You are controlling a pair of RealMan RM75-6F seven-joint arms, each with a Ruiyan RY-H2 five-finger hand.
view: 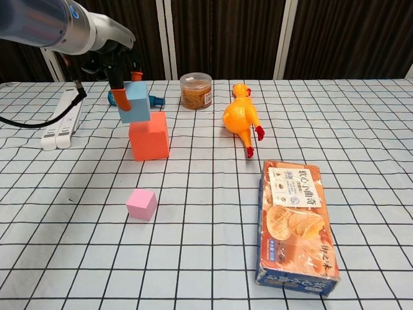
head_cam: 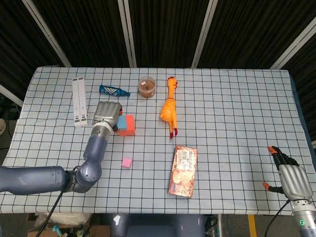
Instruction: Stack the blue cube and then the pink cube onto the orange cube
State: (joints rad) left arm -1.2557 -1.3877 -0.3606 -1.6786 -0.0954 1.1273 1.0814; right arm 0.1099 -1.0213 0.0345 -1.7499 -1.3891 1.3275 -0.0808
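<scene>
Nearest the chest camera lies a flat orange cardboard biscuit box (view: 298, 226). Small matte pink cube (view: 141, 204) sits alone on the checked tablecloth (view: 361, 161). Left hand (view: 120, 72) pinches the tilted light-blue cube (view: 134, 101), above the larger orange cube (view: 149, 136). Right hand (head_cam: 290, 174): fingers spread, empty.

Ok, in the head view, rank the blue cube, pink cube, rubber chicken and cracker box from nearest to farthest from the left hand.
From the left hand:
1. blue cube, held in the hand, over the orange cube.
2. pink cube, toward the near edge.
3. rubber chicken, to the right.
4. cracker box, right and near edge.
</scene>
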